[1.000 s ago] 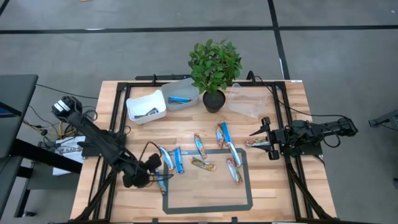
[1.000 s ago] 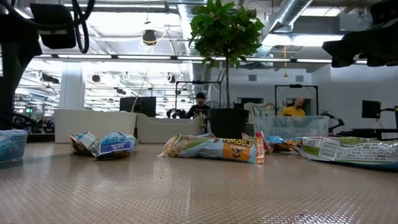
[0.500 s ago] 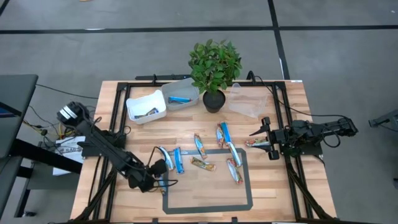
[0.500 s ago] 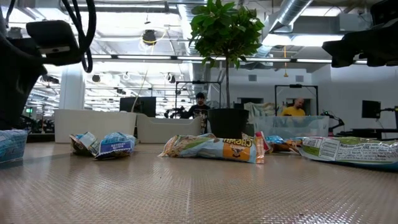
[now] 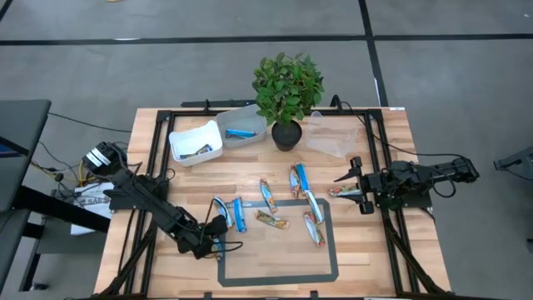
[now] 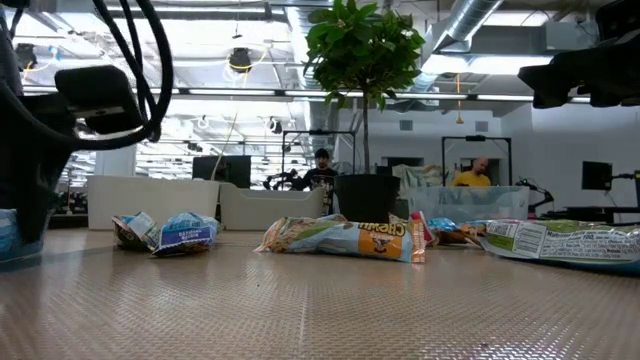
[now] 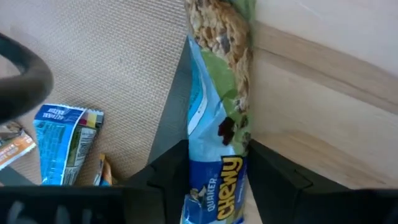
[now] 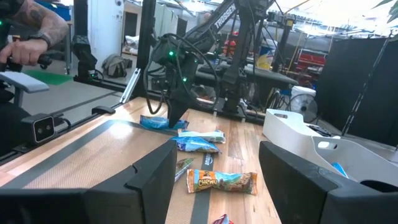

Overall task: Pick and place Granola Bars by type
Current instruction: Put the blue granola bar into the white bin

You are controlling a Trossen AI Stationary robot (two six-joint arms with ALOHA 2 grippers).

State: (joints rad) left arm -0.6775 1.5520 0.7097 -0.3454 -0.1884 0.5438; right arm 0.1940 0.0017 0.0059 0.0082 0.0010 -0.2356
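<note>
L gripper (image 5: 218,236): we see it dropped onto blue-white shiny wrapped Chewy bar (image 7: 214,180) at mat's L edge, fingers narrowing round it, grasp starting.
R gripper (image 5: 348,182): parked by table's R edge, part open, empty.

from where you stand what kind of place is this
Probably a robotics lab or industrial workshop. The low view shows exposed ceiling ducts and people at workstations behind the table; the right wrist view shows equipment racks and another rig's frame.
</note>
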